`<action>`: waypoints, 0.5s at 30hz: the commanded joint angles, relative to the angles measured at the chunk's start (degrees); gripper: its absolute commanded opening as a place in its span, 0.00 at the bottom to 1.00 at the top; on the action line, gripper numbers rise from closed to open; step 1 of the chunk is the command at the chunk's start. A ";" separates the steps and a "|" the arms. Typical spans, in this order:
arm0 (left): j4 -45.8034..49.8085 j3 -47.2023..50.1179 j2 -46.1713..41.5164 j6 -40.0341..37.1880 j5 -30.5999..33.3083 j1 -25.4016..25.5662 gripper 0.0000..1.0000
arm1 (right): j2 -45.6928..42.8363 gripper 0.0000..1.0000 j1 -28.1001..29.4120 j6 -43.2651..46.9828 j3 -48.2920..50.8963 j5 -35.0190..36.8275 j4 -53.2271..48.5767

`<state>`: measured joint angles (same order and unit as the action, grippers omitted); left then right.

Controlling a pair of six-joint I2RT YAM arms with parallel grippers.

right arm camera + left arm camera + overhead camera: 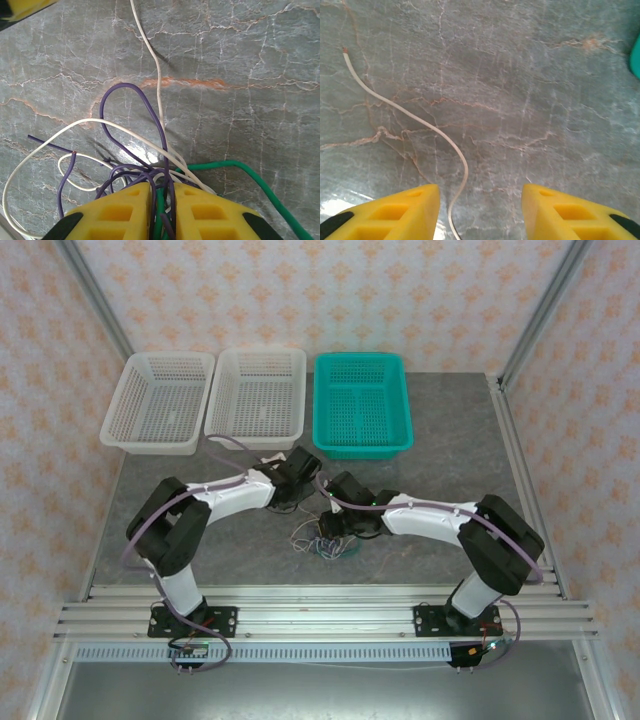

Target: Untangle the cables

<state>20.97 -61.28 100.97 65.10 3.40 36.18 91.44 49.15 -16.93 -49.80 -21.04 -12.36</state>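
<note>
Cables (145,172) sit clumped on counter (545,75), bunch clamped in right pincer (161,200). Left pincer (480,200) apart, white strand (410,116) btwn its tips: close low on it, then pull slowly away w/ right holding firm.

Thin cables (322,540), cream-white, dark purple and green, bunched in a small loose tangle on the grey marbled table (440,440), near its front middle. In the right wrist view, pinched together between the yellow fingers of the right end effector (161,200): purple strands (123,86) arching up in a tall loop, green strand (235,163) curving off to the right, cream strands (159,95) bowing wide to the left and running straight away. In the left wrist view, one cream strand (415,118) lying flat in a gentle S, reddish tip at its far end.
</note>
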 commanded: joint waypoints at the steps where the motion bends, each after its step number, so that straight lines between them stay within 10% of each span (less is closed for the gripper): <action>1: 3.74 -1.62 1.71 0.78 4.51 0.29 0.46 | -1.48 0.19 0.07 -0.49 1.09 0.99 -1.06; 15: 4.95 -1.92 3.20 -1.69 5.89 0.33 0.00 | -3.34 0.18 0.02 -1.37 0.75 5.07 -1.49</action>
<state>23.68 -61.80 104.79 63.88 6.55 36.18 90.15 49.15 -17.54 -49.32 -19.07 -12.53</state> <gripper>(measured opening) 0.041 0.186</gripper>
